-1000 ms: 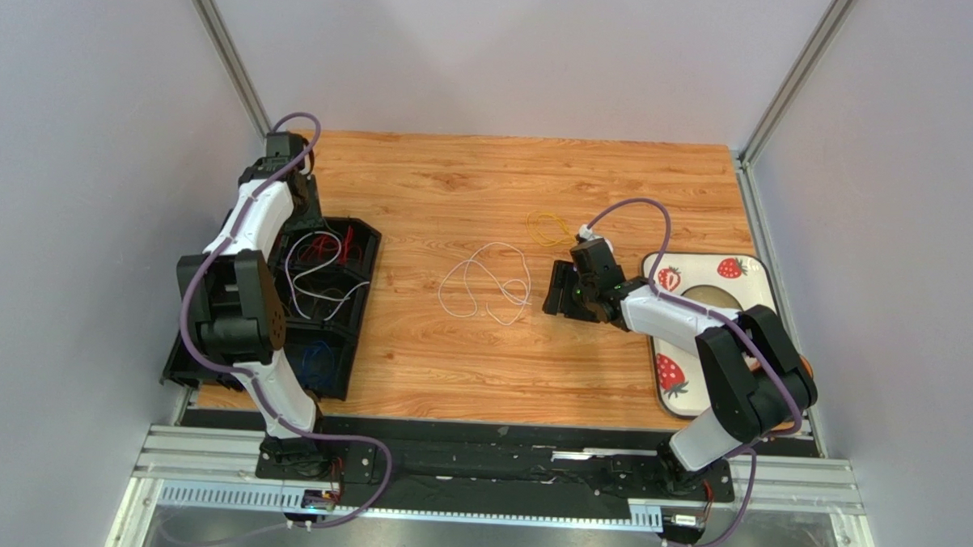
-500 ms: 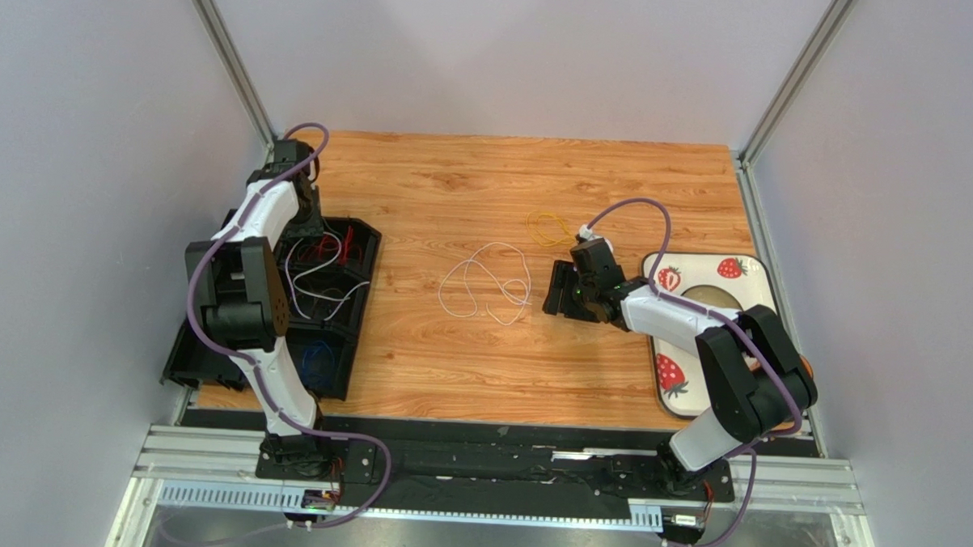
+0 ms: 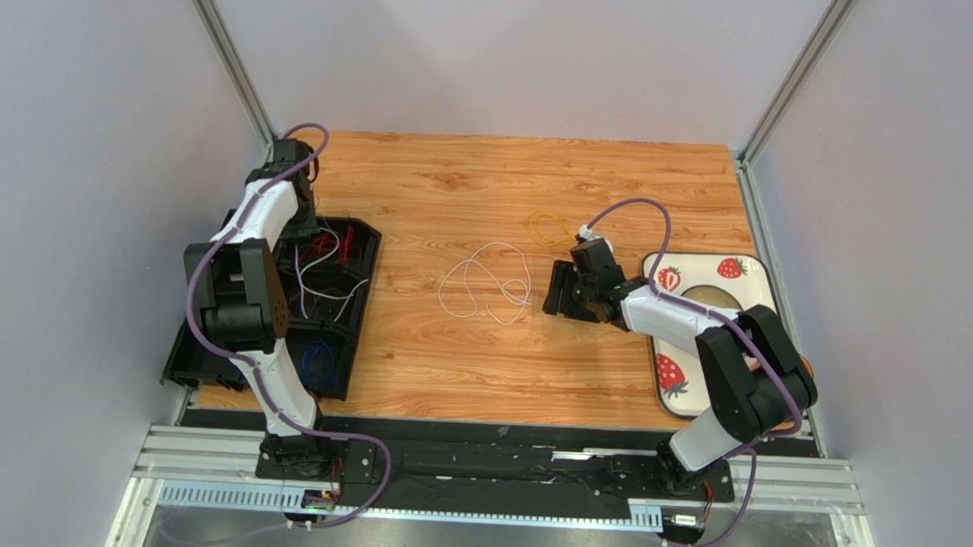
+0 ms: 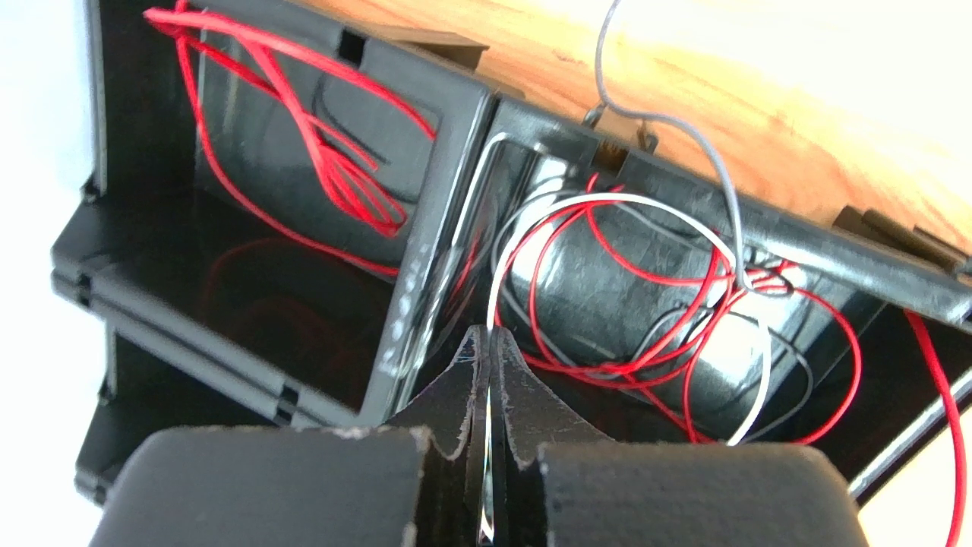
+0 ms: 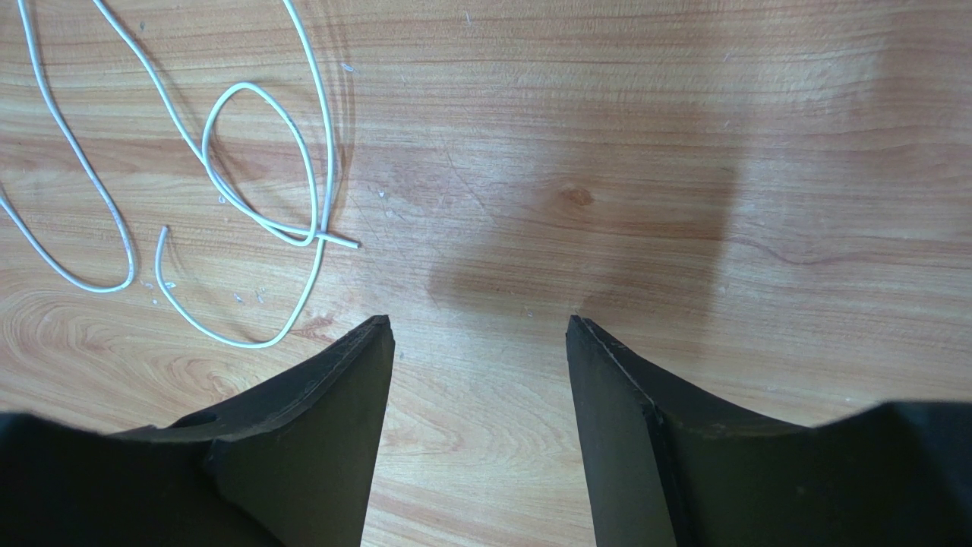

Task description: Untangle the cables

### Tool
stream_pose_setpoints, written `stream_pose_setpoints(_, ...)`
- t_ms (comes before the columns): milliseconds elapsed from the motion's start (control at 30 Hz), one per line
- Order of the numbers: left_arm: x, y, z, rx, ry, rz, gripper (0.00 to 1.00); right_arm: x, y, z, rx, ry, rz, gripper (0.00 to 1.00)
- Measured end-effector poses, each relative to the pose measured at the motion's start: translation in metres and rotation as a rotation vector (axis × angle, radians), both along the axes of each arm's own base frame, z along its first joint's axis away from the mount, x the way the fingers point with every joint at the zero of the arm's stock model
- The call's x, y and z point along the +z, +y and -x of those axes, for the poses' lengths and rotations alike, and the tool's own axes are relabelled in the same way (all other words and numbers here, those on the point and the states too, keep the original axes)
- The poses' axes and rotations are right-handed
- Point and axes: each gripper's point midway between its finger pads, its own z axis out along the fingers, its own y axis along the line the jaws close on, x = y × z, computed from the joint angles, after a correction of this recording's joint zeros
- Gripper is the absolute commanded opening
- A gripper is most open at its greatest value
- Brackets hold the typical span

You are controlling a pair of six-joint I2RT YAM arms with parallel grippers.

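Note:
A tangle of thin red, white and grey cables [image 4: 639,285] lies in one compartment of the black tray [image 4: 456,194]. More red cable [image 4: 320,148] loops in the compartment beside it. My left gripper [image 4: 491,336] is shut on a white cable that runs up out of its tips into the tangle; from above it [image 3: 302,222] points down into the tray [image 3: 359,318]. A loose white cable [image 3: 485,286] lies on the wooden table, with a small yellow one [image 3: 544,227] behind it. My right gripper [image 3: 561,288] is open and empty, just right of the white cable [image 5: 228,171]; its tips [image 5: 479,331] are over bare wood.
A blue cable [image 3: 316,360] lies in the tray's near compartment. A strawberry-patterned plate [image 3: 747,277] sits at the table's right edge, under the right arm. Metal frame posts stand at both back corners.
The left gripper has closed onto the white cable in the tray, after shifting slightly toward the front. The right arm and the cables on the table have not moved.

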Motion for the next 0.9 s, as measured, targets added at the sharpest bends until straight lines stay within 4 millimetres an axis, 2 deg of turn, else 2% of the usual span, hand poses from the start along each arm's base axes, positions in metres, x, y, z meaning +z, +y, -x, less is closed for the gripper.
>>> stream_pose_setpoints(133, 0.017, -0.002, 0.009, 0.000, -0.020, -0.024, 0.00, 0.000, 0.000, 0.000, 0.000, 0.000, 0.000, 0.61)
stream_pose_setpoints(300, 0.055, -0.014, 0.032, -0.021, -0.074, -0.080, 0.00, 0.000, 0.000, 0.000, 0.000, -0.001, 0.000, 0.61)
stream_pose_setpoints(400, 0.066, -0.020, 0.045, -0.030, -0.096, -0.085, 0.00, 0.000, 0.000, 0.000, 0.000, -0.001, 0.000, 0.61)
stream_pose_setpoints(633, 0.061, -0.024, 0.091, -0.017, -0.055, -0.071, 0.00, 0.000, 0.000, 0.000, 0.000, -0.001, 0.000, 0.61)
stream_pose_setpoints(900, 0.055, -0.030, 0.121, 0.006, -0.029, -0.039, 0.00, 0.000, 0.000, 0.000, 0.000, 0.000, 0.000, 0.61)
